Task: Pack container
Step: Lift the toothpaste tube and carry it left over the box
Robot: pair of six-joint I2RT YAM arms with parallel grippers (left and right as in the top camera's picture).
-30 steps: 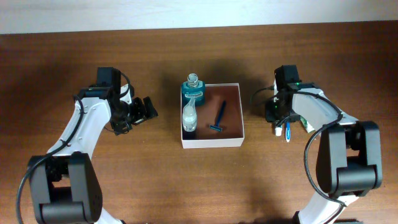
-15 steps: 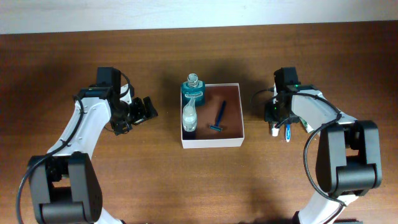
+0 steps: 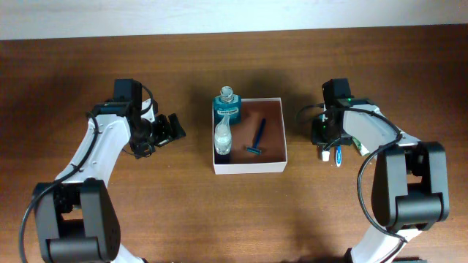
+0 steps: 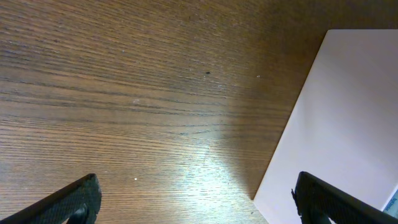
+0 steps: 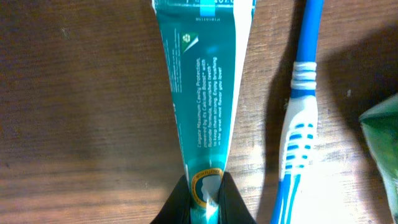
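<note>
Container (image 3: 249, 167): treat it as light, thin cardboard with walls that likely buckle, so push low on a wall or lift under the base, never squeeze | shallow square white box, reddish-brown inside | table centre, between your arms | holds teal bottle (image 3: 227, 108), clear bottle (image 3: 222, 139), blue razor (image 3: 257, 139) | right gripper (image 5: 204, 199) pinches toothpaste tube (image 5: 199, 93), toothbrush (image 5: 301, 124) just beside | left gripper (image 3: 168, 130) spread wide, empty
</note>
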